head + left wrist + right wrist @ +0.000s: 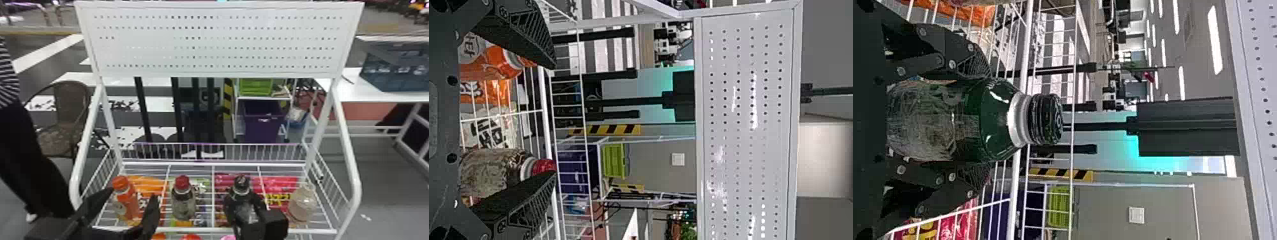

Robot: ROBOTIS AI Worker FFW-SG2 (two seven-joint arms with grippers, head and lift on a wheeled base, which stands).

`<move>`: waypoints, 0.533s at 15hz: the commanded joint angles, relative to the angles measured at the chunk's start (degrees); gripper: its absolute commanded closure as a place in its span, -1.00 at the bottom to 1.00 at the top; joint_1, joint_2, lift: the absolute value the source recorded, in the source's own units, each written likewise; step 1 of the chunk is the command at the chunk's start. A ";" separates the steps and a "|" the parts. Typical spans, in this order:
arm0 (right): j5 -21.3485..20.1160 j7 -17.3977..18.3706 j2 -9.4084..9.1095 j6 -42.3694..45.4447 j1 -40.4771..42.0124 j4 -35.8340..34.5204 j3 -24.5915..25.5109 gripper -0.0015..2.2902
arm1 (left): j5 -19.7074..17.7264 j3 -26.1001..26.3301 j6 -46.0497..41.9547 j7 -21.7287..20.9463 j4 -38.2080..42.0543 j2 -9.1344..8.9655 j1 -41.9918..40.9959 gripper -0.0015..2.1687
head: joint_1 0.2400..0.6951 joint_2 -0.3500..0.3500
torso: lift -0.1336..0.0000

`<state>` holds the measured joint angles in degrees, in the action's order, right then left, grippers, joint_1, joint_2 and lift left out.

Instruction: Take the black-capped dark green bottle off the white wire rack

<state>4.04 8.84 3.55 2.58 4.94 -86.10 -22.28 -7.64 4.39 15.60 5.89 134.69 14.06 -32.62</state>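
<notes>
The black-capped dark green bottle [241, 194] stands upright at the right-centre of the white wire rack [213, 198], with my right gripper [247, 209] around its body. In the right wrist view the bottle [995, 120] lies between the two fingers of the right gripper [984, 121], which press on both its sides; its cap and shoulder stick out past the fingertips. My left gripper [135, 193] is open at the rack's left front, near the orange bottle. In the left wrist view the left gripper [555, 120] has its fingers wide apart.
On the rack are an orange-capped bottle [127, 201] at left, a red-capped bottle [183, 201] left of centre and a clear bottle [302, 204] at right. Snack bags lie on a shelf below. A white perforated panel [217, 41] rises behind, and slanted white side posts flank the rack.
</notes>
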 commanded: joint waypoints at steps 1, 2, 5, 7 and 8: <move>-0.18 0.21 0.85 0.09 2.88 -5.31 0.31 0.00 | 0.08 0.00 0.00 0.00 0.31 0.00 -0.34 -0.87 | 0.14 0.00 | 1.00; -0.35 0.30 1.64 -0.08 4.90 -9.26 0.84 0.00 | 0.08 0.00 0.00 0.00 0.49 0.00 -0.52 -0.87 | 0.14 0.00 | 1.00; -0.97 -0.23 4.10 -3.42 13.25 -22.10 4.27 0.00 | 0.16 0.00 0.00 0.00 0.75 0.00 -0.61 -0.87 | 0.14 0.00 | 1.00; 0.62 -0.84 6.30 -5.71 19.14 -28.86 7.52 0.00 | 0.16 0.18 -0.17 0.09 0.75 -0.08 -0.69 -0.87 | 0.14 0.00 | 1.00; 1.85 -1.64 7.26 -5.71 22.57 -32.38 9.89 0.00 | 0.25 0.27 -0.17 0.09 0.75 -0.26 -0.61 -0.87 | 0.14 0.00 | 1.00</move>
<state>4.28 7.75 9.42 -2.38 22.91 -113.51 -15.46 -7.44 4.50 15.57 5.96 135.48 13.96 -33.30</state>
